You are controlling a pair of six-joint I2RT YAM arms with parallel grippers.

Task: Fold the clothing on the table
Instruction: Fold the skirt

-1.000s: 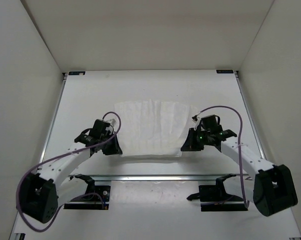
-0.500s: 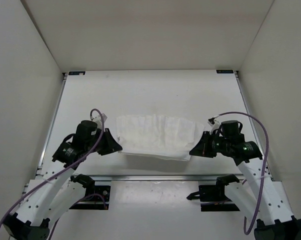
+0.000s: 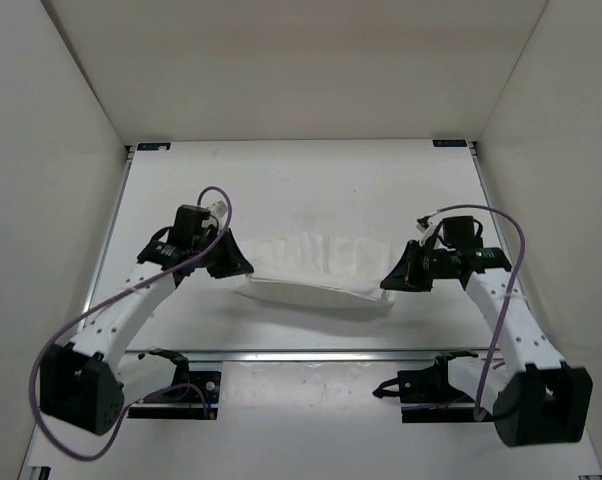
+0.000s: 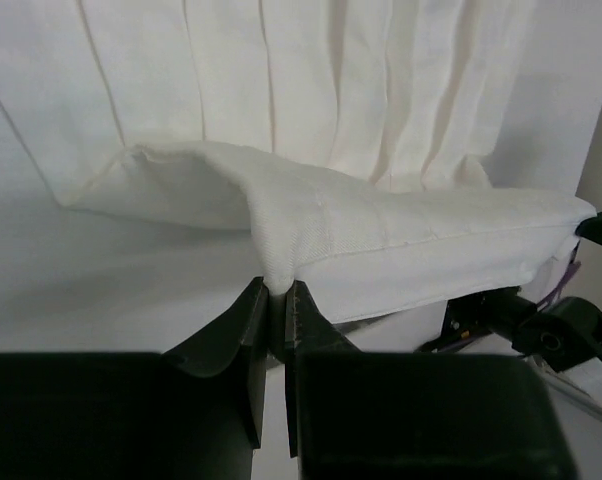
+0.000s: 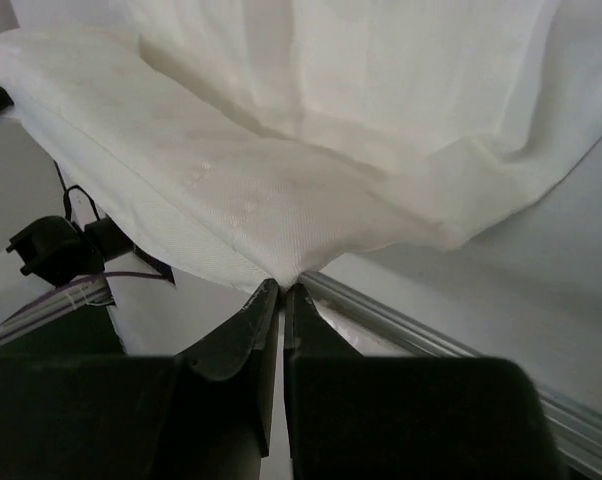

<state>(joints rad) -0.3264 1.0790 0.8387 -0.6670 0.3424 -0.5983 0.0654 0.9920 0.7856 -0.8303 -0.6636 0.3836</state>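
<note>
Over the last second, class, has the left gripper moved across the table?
Yes. The left gripper, shut on the clothing, has moved away from the near rail, toward the far wall.

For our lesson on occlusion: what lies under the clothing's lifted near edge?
Under the edge of the clothing, pinched by the left gripper and right gripper, only bare table shows. The table under the cloth's far part is covered.

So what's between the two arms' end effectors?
The clothing spans the gap, its ends pinched by the left end effector and right end effector; the top view shows it.
</note>
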